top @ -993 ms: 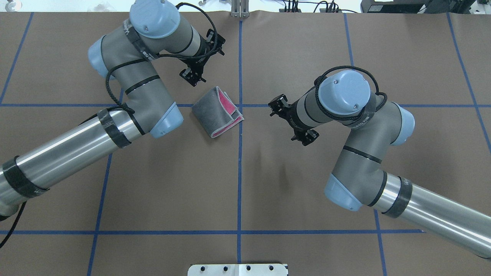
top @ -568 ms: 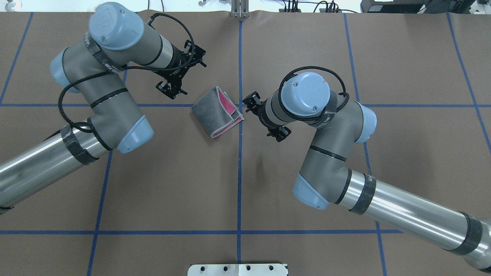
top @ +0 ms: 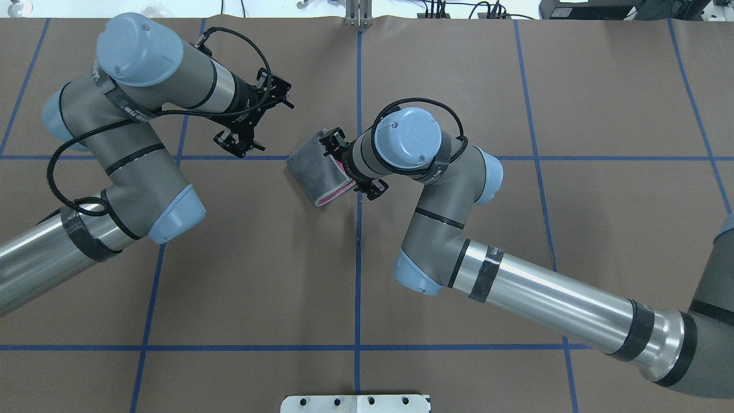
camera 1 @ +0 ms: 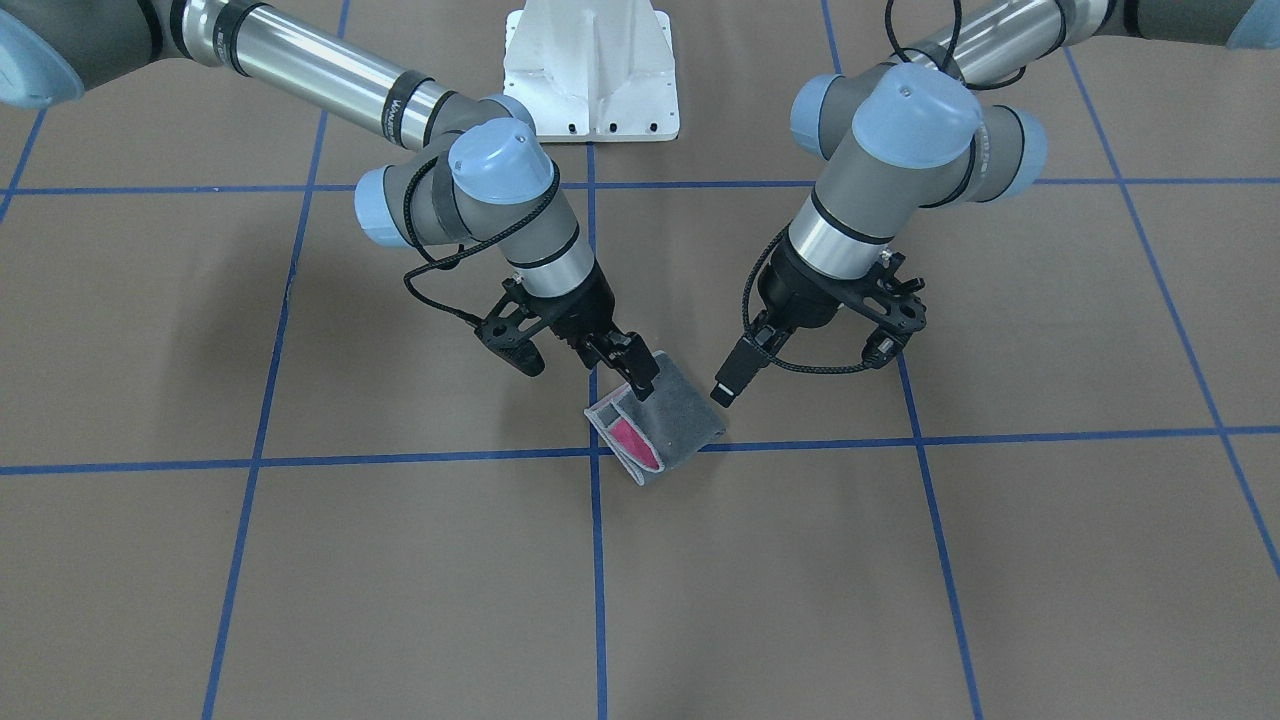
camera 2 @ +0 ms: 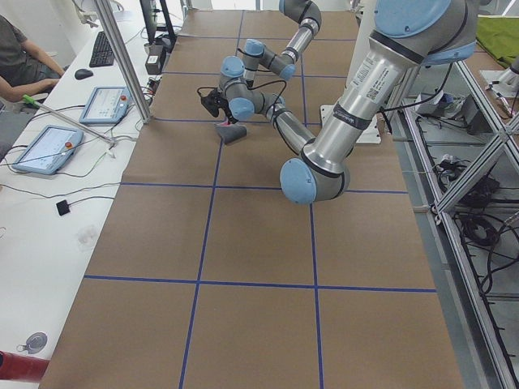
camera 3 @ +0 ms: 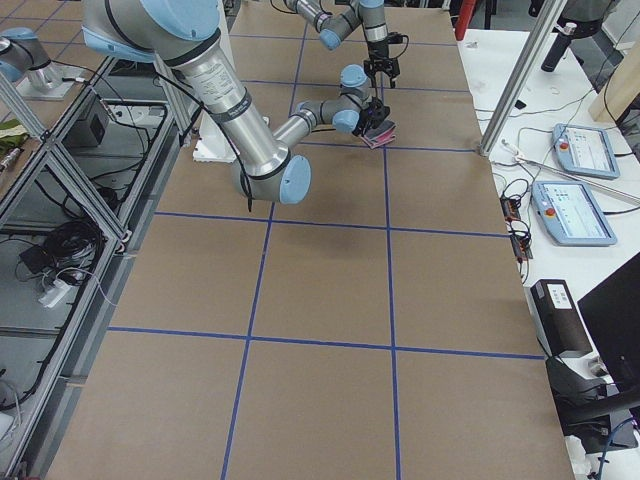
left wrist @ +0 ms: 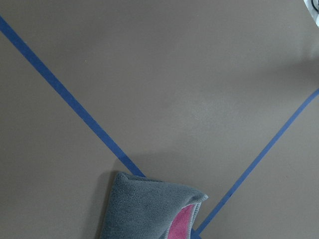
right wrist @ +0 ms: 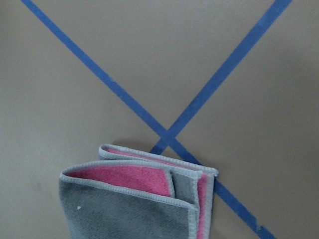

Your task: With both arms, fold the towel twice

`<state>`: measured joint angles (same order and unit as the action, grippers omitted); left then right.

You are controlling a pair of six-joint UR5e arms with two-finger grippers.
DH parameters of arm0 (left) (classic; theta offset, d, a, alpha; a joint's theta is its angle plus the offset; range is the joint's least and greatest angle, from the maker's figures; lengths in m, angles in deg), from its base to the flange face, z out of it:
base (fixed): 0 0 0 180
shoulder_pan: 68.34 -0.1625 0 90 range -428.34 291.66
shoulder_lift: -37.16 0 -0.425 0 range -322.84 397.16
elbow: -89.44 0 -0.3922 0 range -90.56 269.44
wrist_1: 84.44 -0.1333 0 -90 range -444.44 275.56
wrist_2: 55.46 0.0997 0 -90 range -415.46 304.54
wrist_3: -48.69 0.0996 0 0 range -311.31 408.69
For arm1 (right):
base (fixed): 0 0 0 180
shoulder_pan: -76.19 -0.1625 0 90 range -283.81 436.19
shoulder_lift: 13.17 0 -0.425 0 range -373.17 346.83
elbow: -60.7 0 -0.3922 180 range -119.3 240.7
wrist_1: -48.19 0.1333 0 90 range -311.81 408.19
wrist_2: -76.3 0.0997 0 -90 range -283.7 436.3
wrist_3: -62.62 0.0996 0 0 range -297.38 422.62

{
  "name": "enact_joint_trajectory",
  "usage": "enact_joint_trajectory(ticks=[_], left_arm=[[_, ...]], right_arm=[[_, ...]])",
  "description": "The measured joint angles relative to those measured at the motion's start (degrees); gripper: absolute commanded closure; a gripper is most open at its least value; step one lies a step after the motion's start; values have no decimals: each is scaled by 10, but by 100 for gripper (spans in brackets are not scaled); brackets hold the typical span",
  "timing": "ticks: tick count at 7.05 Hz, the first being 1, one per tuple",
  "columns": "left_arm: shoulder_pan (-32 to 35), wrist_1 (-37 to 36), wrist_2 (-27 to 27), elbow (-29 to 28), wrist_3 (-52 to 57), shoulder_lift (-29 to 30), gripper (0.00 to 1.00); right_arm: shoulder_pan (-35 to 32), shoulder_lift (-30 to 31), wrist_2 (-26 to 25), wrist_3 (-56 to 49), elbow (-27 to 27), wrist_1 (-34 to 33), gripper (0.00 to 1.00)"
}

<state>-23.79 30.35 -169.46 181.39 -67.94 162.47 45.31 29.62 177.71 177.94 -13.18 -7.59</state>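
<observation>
The towel lies folded small on the brown table, by the crossing of two blue tape lines. Its dark grey face is outward, and pink shows at the open edge in the right wrist view. It also shows in the front view and the left wrist view. My right gripper is open and hangs over the towel's open edge, with its fingers still above the cloth. My left gripper is open and empty, a short way to the towel's left.
The white pedestal base stands at the robot's side of the table. Blue tape lines grid the brown surface. A metal post, tablets and a seated person are past the far edge.
My right arm has swung left until its gripper is over the towel's open edge. My left arm has drawn back to the left, away from the towel. The towel has not moved.
</observation>
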Motion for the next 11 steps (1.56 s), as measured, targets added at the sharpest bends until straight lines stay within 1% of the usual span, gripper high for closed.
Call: enact_joint_trajectory(ticks=[1,3,4,5,8,11], left_arm=[[0,0,0,0,0,0,0],[-1,0,1,-1,0,0,0],[-2,0,2,-2,0,0,0],[-4,0,2,-3,-1,0,0],[-5,0,3,-4,-1,0,0],[-4,0,3,-1,0,-1,0]], right_arm=[[4,-3,0,-51,8,2,11],[6,-4,-1,-118,15,3,19],[5,-4,-1,-136,17,4,30],[3,-4,-2,-143,19,6,39],[-3,-8,-3,-184,27,9,32],[-4,-18,-3,-201,51,12,33]])
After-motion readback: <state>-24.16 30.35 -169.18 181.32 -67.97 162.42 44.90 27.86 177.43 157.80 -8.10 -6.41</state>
